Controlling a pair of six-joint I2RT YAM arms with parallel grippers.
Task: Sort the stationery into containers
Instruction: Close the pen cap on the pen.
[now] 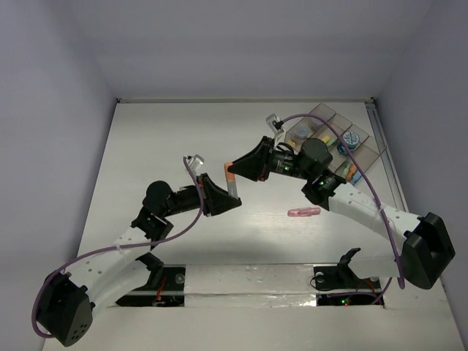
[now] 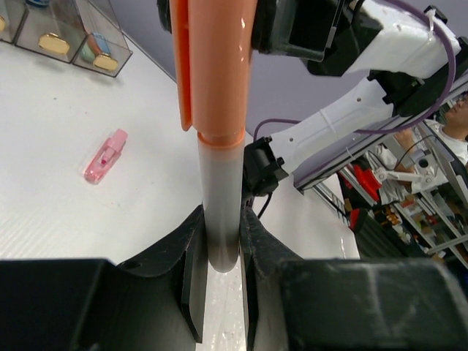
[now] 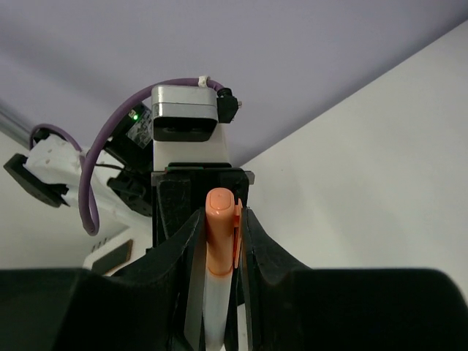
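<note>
Left pincer (image 2: 219,248) gripping marker (image 2: 218,183) by grey-white barrel | right pincer (image 3: 221,234) gripping its orange clipped cap

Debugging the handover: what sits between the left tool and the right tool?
An orange-capped pen bridges them, left tool on its white barrel, right tool on the cap; top external view shows it.

Left pincer (image 2: 221,245), right pincer (image 3: 219,241) clamped.

The left gripper (image 2: 221,245) and right gripper (image 3: 219,238) are black wedges on white, hole-dotted links (image 1: 110,257) with black joints (image 1: 430,248); a purple cable (image 1: 369,183) trails each arm.
</note>
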